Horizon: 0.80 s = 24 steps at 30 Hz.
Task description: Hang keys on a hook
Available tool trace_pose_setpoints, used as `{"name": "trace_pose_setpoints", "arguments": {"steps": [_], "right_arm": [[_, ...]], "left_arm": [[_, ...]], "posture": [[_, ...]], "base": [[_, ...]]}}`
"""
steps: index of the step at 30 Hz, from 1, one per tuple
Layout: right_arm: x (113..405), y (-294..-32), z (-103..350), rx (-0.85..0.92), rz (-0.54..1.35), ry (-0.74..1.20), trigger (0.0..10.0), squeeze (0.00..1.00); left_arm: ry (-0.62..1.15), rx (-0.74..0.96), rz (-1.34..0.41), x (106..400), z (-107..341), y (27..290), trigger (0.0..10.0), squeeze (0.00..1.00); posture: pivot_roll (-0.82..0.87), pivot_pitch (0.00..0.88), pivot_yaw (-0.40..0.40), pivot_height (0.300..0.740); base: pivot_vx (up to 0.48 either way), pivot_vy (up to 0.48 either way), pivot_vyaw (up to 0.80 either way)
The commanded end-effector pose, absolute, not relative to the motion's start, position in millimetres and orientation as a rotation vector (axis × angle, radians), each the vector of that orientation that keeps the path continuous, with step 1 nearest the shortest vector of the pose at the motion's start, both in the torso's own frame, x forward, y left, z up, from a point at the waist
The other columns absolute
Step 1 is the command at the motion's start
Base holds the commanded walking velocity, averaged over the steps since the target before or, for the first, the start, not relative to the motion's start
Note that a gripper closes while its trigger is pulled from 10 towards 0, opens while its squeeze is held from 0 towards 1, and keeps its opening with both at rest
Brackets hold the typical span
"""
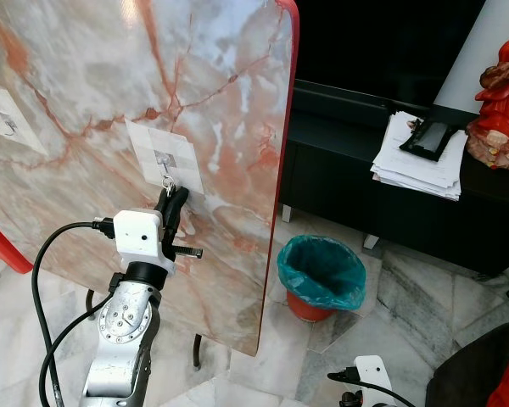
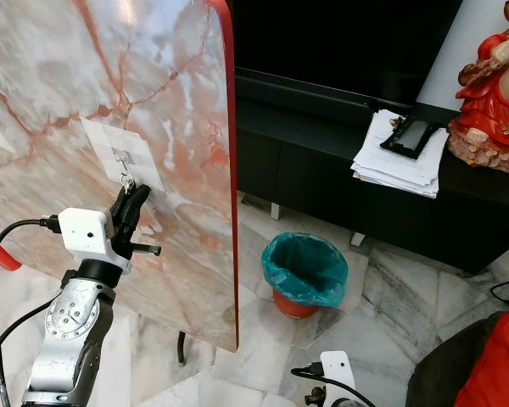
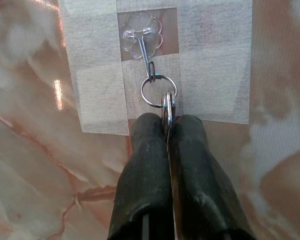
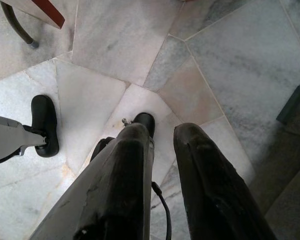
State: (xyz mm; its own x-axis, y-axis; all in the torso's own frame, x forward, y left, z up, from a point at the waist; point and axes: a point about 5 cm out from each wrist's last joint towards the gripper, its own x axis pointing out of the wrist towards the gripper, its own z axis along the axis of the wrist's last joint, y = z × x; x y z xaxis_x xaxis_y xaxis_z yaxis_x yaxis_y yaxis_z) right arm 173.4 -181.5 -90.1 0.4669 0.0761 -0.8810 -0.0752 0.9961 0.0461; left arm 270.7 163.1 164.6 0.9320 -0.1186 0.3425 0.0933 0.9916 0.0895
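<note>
The left gripper [image 3: 170, 131] pinches the silver keys [image 3: 168, 111], its 2 jaws closed, keeping the ring [image 3: 158, 90] on the clear plastic hook [image 3: 140, 41]; the right gripper [image 4: 162, 137] hangs idle, jaws parted.

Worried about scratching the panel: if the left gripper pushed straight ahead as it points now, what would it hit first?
Probably the taped patch on the marble board just below the hook; the left gripper already pinches the keys, though depth is unclear.

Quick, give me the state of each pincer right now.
Left pincer: shut on the keys, ring already on the hook.
Right pincer: open, holding nothing, hanging over the floor.
</note>
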Motion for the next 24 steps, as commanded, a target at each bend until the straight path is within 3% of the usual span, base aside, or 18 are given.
{"name": "trace_pose_setpoints", "arguments": {"steps": [1,5,6,24], "right_arm": [[172,-183,-91,-0.007,0.091,1.088,10.0,0.0],[172,-183,-91,-0.008,0.092,1.089,10.0,0.0],[172,-183,-91,-0.008,0.092,1.088,10.0,0.0],[172,-183,-91,-0.003,0.091,1.088,10.0,0.0]], "left_arm": [[-0.343,0.096,-0.111,271,164,163,10.0,0.0],[-0.327,0.132,-0.118,273,162,162,10.0,0.0],[-0.323,0.126,-0.113,273,161,163,10.0,1.0],[-0.289,0.063,-0.087,260,153,171,10.0,1.0]], "posture": [[0.0,0.107,-0.039,0.74],[0.0,0.107,-0.039,0.74],[0.0,0.107,-0.039,0.74],[0.0,0.109,-0.037,0.74]], "base": [[0.0,0.0,0.0],[0.0,0.0,0.0],[0.0,0.0,0.0],[0.0,0.0,0.0]]}}
